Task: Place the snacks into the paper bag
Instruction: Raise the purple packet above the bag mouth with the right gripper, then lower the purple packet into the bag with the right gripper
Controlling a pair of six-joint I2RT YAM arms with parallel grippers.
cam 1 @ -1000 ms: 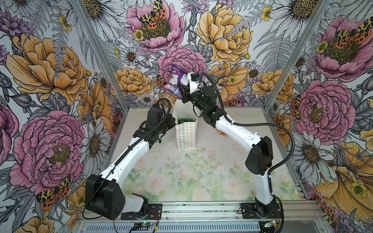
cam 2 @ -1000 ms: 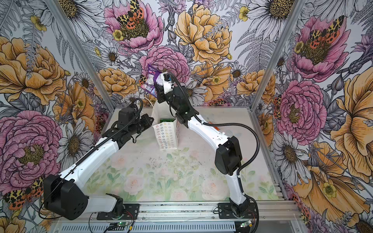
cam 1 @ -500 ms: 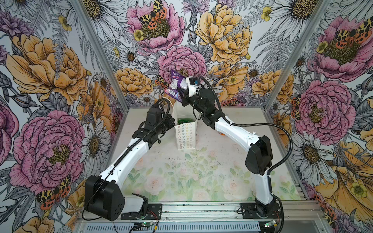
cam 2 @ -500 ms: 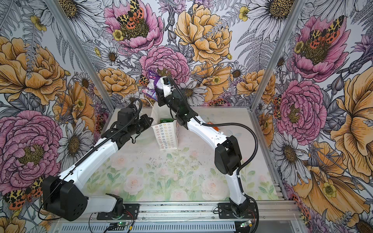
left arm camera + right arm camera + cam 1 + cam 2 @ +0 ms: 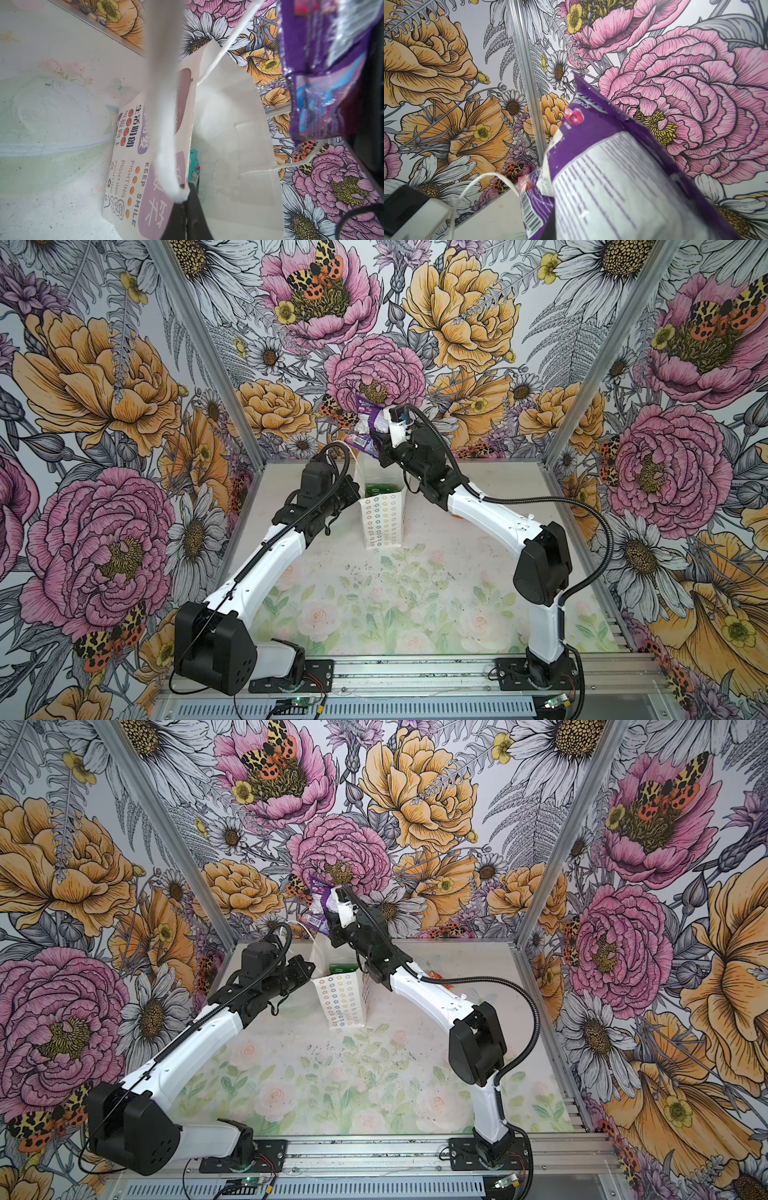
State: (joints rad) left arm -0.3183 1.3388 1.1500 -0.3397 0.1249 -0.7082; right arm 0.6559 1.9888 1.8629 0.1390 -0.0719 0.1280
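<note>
Left end effector (image 5: 185, 200) on handle (image 5: 164, 124), wrist-only

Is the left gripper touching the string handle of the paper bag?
Touching. In the left wrist view the white string handle ends pinched between the shut left gripper.

Three walls close the cell, all papered with big drawn flowers: pink peonies and orange blooms among grey-white daisies and ferns. The left wall (image 5: 104, 406), far wall (image 5: 457, 323) and right wall (image 5: 685, 448) meet at two bare metal posts (image 5: 209, 356), one at each far corner. A spotted orange moth (image 5: 316, 279) sits on the far wall's top pink flower. The table (image 5: 374, 605) is pale, printed with faint roses and green leaves, and flecked with dark specks toward the middle. A metal rail (image 5: 415, 672) runs along its near edge, with a slotted grille (image 5: 415, 711) nearer still. The light is even and soft.
</note>
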